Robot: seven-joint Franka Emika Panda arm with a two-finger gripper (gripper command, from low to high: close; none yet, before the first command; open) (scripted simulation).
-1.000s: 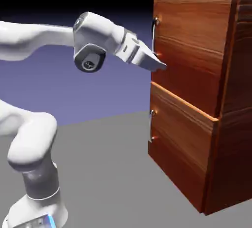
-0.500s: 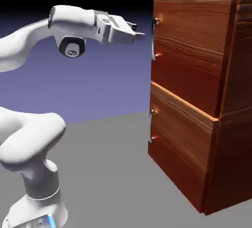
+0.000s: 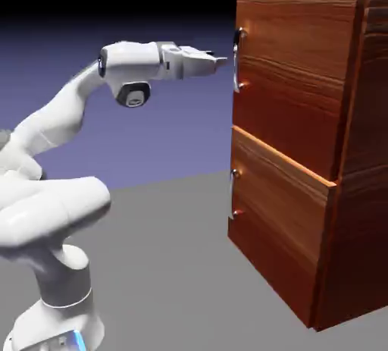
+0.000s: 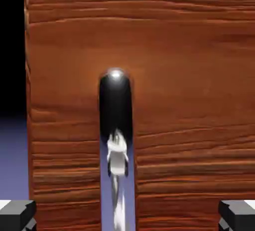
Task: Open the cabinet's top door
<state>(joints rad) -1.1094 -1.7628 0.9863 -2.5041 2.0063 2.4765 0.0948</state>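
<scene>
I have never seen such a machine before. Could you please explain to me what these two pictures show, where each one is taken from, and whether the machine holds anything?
Both pictures are computer-rendered, not real photographs. The white machine is a robot arm. At its end sits a two-finger pincer for grasping things.

The exterior view comes from a fixed camera beside the robot. The arm reaches to the right, toward a tall reddish-brown wooden cabinet standing on the grey surface. The cabinet has two front panels, one above the other. The upper one is the top door, with a short silver handle at its edge. It looks closed.

The hand view comes from a camera on the hand itself, looking along the pincer. It shows the door's wood, the shiny handle running down the middle, and the two grey fingertips in the bottom corners.

The pincer is open, just short of the handle, and holds nothing.
</scene>
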